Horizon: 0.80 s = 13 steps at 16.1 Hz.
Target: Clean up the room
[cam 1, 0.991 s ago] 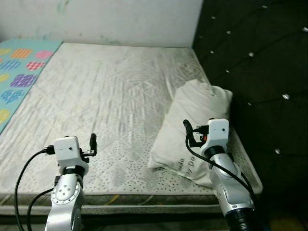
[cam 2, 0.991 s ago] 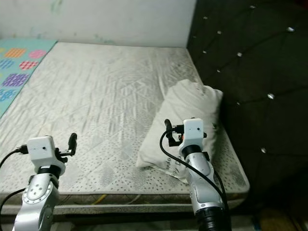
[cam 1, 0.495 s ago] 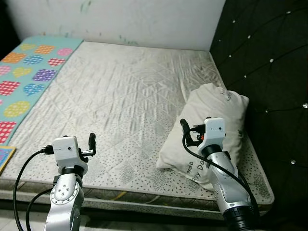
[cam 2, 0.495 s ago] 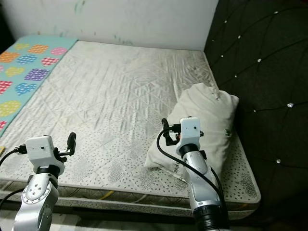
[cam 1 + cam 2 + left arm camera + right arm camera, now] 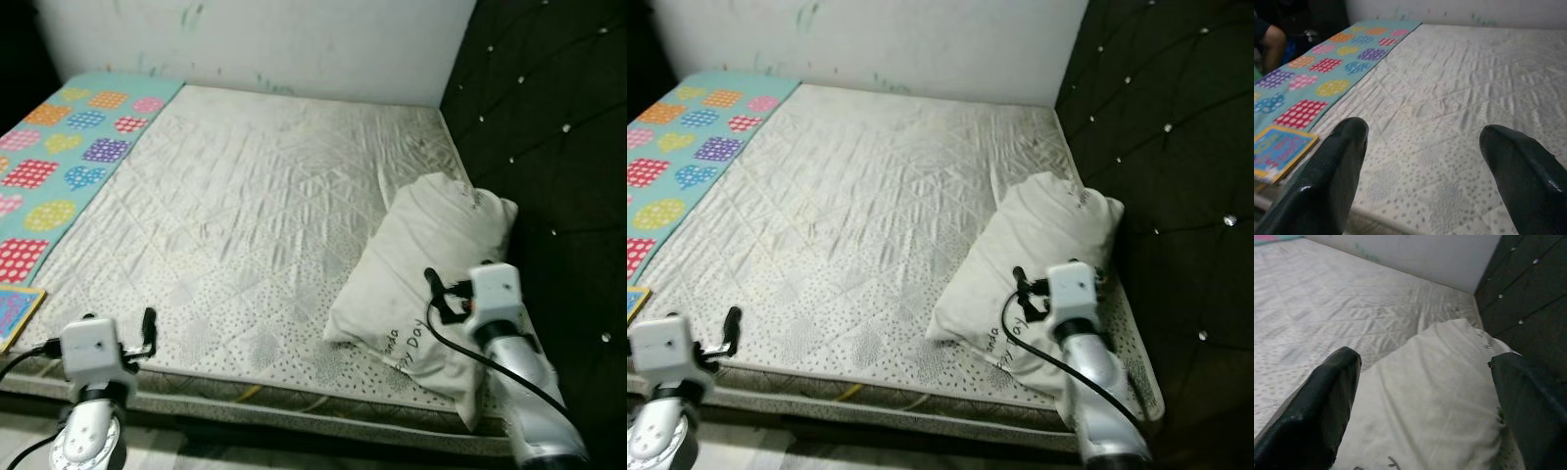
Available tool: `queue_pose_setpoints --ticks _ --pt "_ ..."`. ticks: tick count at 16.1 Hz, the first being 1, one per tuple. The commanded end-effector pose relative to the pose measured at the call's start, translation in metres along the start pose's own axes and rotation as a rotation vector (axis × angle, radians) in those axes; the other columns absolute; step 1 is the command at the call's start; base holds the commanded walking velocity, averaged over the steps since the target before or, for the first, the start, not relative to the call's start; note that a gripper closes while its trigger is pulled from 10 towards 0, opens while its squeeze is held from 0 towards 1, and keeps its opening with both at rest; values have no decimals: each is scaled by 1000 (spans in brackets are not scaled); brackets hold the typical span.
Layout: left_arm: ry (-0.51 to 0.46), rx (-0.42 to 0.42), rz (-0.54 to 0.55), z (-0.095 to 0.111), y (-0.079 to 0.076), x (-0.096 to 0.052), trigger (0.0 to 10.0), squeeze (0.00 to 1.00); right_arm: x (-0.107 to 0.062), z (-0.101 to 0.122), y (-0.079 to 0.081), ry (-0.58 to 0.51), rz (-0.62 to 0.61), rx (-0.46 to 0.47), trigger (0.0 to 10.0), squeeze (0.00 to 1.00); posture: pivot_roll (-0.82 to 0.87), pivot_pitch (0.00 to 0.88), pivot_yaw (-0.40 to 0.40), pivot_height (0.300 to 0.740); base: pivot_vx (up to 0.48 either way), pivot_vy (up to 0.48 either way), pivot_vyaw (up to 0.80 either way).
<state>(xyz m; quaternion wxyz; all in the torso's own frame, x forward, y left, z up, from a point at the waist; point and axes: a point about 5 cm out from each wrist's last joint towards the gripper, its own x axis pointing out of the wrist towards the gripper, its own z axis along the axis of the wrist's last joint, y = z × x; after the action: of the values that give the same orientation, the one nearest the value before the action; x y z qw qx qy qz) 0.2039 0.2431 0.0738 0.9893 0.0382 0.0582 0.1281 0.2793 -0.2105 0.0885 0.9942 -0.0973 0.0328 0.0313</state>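
White pillow (image 5: 431,279) lies crumpled on the bare quilted mattress (image 5: 245,206), at the headboard side, just beside the black tufted headboard (image 5: 558,127). Compared with a second ago my whole view has swung left and pulled back: more of the teal patterned blanket (image 5: 59,157) shows, and a colourful book (image 5: 1278,149) shows at the near left edge. That is camera motion, nothing on the bed has moved. Both arms sit lower in frame now. I read this as stepping back, no grasp started yet. Left end effector (image 5: 1425,161) is spread wide and empty, over the mattress edge. Right end effector (image 5: 1425,396) is also wide open, empty, hovering just above the pillow. Pillow looks soft, wrinkled, with small printed text near its lower end.
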Motion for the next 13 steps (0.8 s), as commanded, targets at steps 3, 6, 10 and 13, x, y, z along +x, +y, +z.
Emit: queue_pose_setpoints --ticks 3,6,10,13 --pt "-18 0 -16 13 6 -15 10000 0 -26 12 0 -18 65 36 10000 0 -114 75 -30 740 0 0 0" --pt "-11 -4 -42 13 3 -12 10000 0 -25 14 2 -18 56 52 10000 0 -120 74 -24 740 0 0 0" --pt "-6 -15 -71 17 -6 -10 10000 0 -20 21 6 -11 50 80 10000 0 -118 73 -29 740 0 0 0" --pt "-7 -17 -68 16 -9 -10 10000 0 -19 20 10 4 49 89 10000 0 -115 77 -34 740 0 0 -469"
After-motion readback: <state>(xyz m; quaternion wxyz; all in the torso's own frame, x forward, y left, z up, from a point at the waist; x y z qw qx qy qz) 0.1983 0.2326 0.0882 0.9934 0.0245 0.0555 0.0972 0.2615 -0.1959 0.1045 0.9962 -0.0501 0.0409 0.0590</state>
